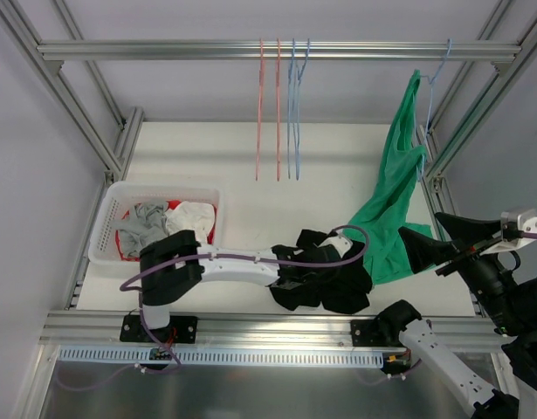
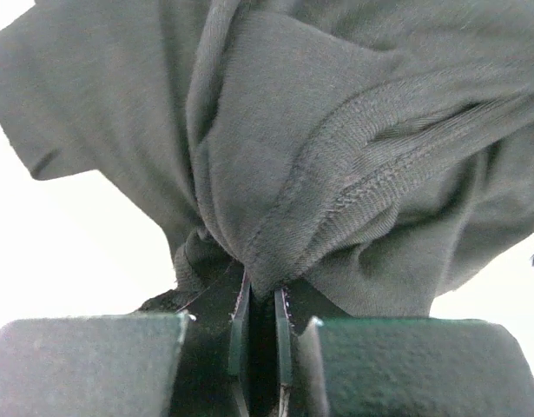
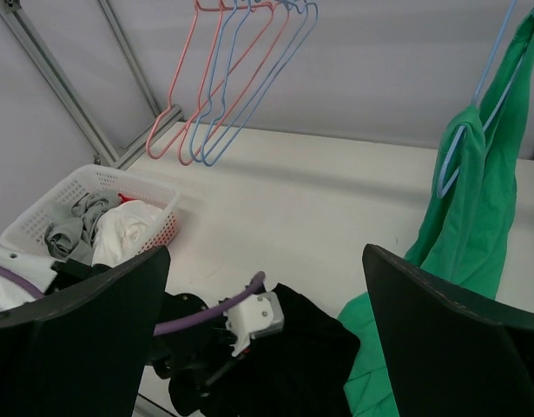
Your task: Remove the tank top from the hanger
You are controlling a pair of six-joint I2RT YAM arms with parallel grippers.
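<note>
Onto the white counter (image 1: 251, 209) the green tank top (image 1: 395, 201) is draped from a pale-blue wire hanger (image 1: 434, 78), just ahead of the wide-spread right gripper (image 1: 423, 229). Black cloth (image 2: 336, 156) is clamped by the left gripper (image 2: 260, 304).

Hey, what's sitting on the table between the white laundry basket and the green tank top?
A heap of black clothing, with the left arm stretched across and the left tool shut on that cloth. The top view shows it.

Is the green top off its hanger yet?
No, the green top hangs draped over the blue hanger.
</note>
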